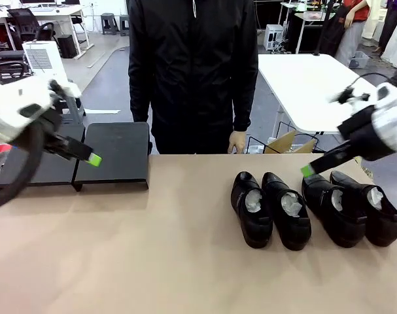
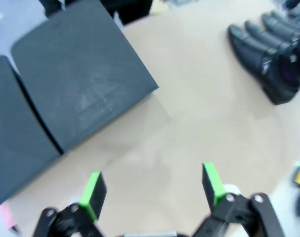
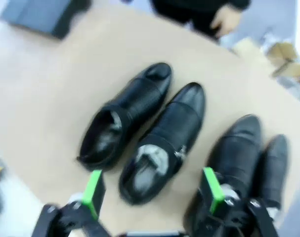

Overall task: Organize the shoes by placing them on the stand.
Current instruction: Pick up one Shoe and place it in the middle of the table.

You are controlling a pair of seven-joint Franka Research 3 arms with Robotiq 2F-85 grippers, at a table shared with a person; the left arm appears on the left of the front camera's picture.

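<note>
Several glossy black shoes stand side by side on the right half of the table, toes toward the person, with pale stuffing inside. The stand, two flat black panels, sits at the far left. My left gripper hovers over bare tabletop near the stand and is open with nothing in it. In the left wrist view the left gripper hangs above bare tabletop, beside the stand, with the shoes far off. My right gripper hovers above the third shoe's toe and is open. The right gripper looks down on the shoes.
A person in a black jacket stands at the far edge, one hand hanging near the table. A cardboard box and a white table lie behind at the right. The brown tabletop is bare in the middle and front.
</note>
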